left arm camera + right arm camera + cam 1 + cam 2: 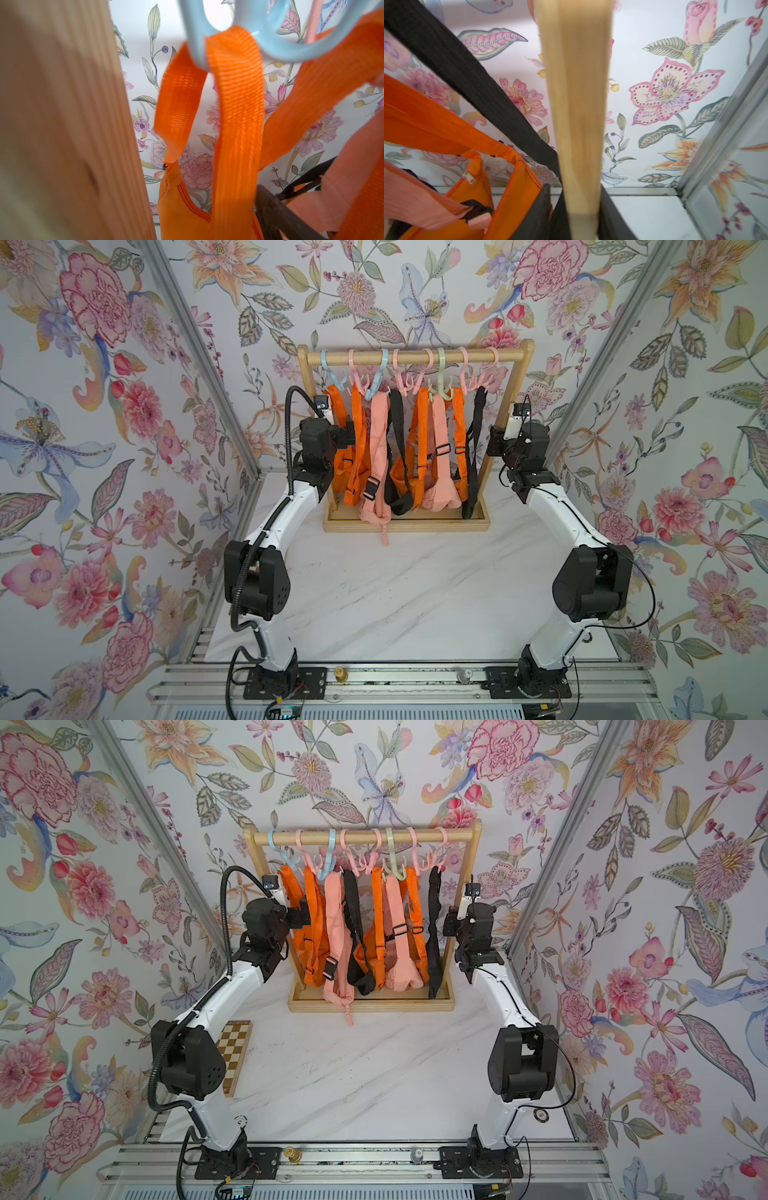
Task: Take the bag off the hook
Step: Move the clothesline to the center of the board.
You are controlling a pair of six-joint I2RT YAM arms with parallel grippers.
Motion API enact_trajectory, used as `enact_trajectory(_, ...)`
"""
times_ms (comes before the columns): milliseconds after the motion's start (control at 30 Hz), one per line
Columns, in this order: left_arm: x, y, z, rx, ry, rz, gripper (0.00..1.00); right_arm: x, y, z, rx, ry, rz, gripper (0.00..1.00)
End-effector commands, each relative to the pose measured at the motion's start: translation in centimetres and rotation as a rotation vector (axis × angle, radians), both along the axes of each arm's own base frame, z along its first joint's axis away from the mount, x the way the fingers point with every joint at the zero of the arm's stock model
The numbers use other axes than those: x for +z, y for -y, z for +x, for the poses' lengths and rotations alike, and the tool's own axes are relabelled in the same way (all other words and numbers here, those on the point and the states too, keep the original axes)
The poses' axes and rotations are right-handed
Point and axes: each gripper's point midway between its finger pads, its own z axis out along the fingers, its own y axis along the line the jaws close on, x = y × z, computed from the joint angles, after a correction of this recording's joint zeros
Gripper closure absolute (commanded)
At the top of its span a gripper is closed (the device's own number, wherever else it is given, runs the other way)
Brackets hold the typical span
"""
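Observation:
An orange bag (347, 472) hangs at the left end of a wooden rack. Its woven strap (234, 104) is looped over a light blue hook (291, 49), which shows in both top views (332, 377). My left gripper (344, 435) is at this bag's strap, just inside the rack's left post. One dark finger (272, 207) stands right beside the strap; the post hides the other, and the jaws look open. My right gripper (575, 187) is open, with the rack's right post (577, 104) between its fingers and a black strap (467, 72) beside it.
The rack's rail (415, 356) carries several pastel hooks with orange, peach and black bags packed close together. The rack's base tray (407, 524) rests on the white marble table (415, 593). A chessboard (237, 1052) lies at the table's left edge. Floral walls close in on both sides.

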Motion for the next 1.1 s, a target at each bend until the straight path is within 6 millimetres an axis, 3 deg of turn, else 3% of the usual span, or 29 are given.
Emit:
enact_trajectory(0,0.6,3.1,-1.6,-0.121,0.002,-0.005,0.0,3.1,-5.6,-2.6,0.201,0.034,0.047,0.32)
enact_trajectory(67,1.2,2.5,-2.8,-0.113,0.015,-0.007,0.0,4.3,-5.2,-3.9,0.194,0.046,0.046,0.22)
enact_trajectory(200,2.0,1.6,-5.1,-0.105,0.032,-0.009,0.0,5.9,-4.2,-6.2,0.165,0.047,0.036,0.2)
enact_trajectory(333,2.8,0.3,-7.3,-0.077,0.039,-0.017,0.0,7.0,-3.5,-8.5,0.15,0.057,0.027,0.26)
enact_trajectory(467,4.4,-1.2,-10.2,-0.045,0.071,-0.039,0.0,8.2,-3.9,-10.6,0.175,0.076,0.003,0.46)
enact_trajectory(700,6.1,-1.3,-12.6,-0.084,0.09,-0.098,0.0,9.9,-4.8,-11.6,0.211,0.087,-0.021,0.49)
enact_trajectory(733,6.2,-1.0,-12.9,-0.104,0.086,-0.113,0.01,10.0,-5.0,-11.7,0.22,0.089,-0.022,0.57)
enact_trajectory(833,6.4,0.5,-14.0,-0.162,0.067,-0.138,0.0,10.0,-5.2,-11.4,0.243,0.084,-0.038,0.67)
enact_trajectory(900,6.4,2.0,-14.9,-0.201,0.055,-0.138,0.0,9.8,-5.3,-10.9,0.261,0.055,-0.039,0.67)
enact_trajectory(1000,6.2,4.5,-16.0,-0.28,0.044,-0.163,0.0,8.7,-5.3,-9.6,0.276,0.013,-0.029,0.54)
enact_trajectory(1067,5.8,6.6,-16.5,-0.346,0.033,-0.186,0.0,8.0,-5.3,-8.7,0.273,-0.006,-0.024,0.54)
